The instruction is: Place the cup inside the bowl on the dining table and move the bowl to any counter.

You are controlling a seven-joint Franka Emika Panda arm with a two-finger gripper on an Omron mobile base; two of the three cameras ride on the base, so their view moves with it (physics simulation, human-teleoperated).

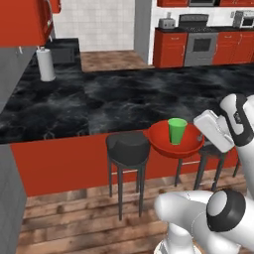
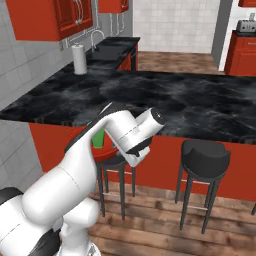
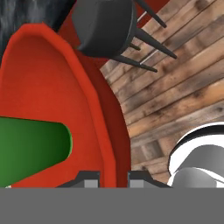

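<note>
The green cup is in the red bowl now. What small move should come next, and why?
Probably carry the bowl level toward a counter. The hand grips its rim, the cup stands upright inside, and the bowl hangs past the dining table edge above the stools.

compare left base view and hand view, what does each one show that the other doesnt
Left base view alone: a paper towel roll, a stove among red cabinets, and the whole bowl carried off the table's edge, over the stools.

Hand view alone: the gripper's jaws closed on the bowl's rim, one fingertip inside and one outside.

Both: the dining table's black marble top, the cup inside the red bowl, a black stool, and the wooden floor.
</note>
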